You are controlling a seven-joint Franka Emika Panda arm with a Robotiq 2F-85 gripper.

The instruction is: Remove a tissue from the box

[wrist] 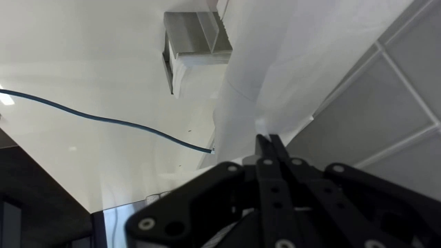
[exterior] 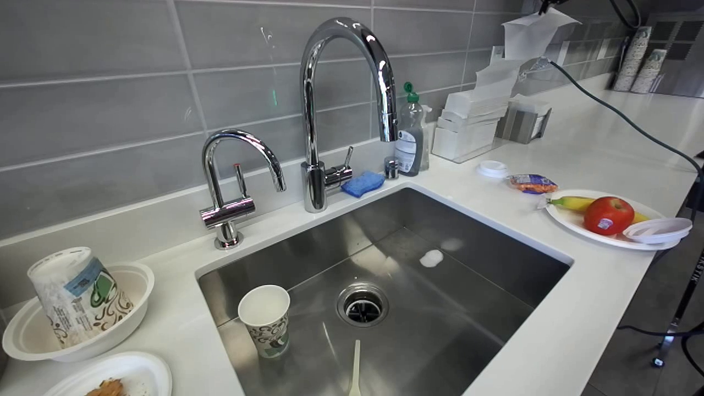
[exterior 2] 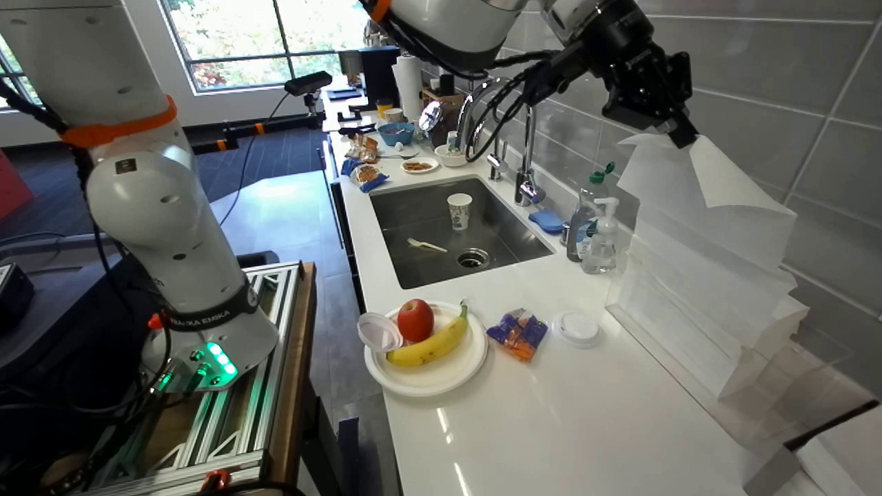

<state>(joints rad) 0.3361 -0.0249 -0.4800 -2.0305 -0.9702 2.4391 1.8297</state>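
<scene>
My gripper (exterior 2: 682, 132) is high beside the tiled wall, fingers pointing down. It is shut on a white tissue (exterior 2: 710, 179), pinched near its upper edge. The tissue also shows in an exterior view (exterior: 531, 36) and in the wrist view (wrist: 293, 75), just past the fingertips (wrist: 268, 137). It hangs down, and more white sheets trail below it to the stack of tissues (exterior: 467, 135). I cannot tell whether the held tissue is apart from the sheets below. The stack stands in a clear holder (exterior 2: 792, 396) on the counter against the wall.
A grey napkin holder (wrist: 187, 34) stands beside the clear holder. Soap bottles (exterior 2: 599, 234) stand on its sink side. A plate with fruit (exterior 2: 386, 375), a snack bag (exterior 2: 517, 334) and a white lid (exterior 2: 577, 328) lie on the counter. A cable (wrist: 120, 122) crosses the wrist view.
</scene>
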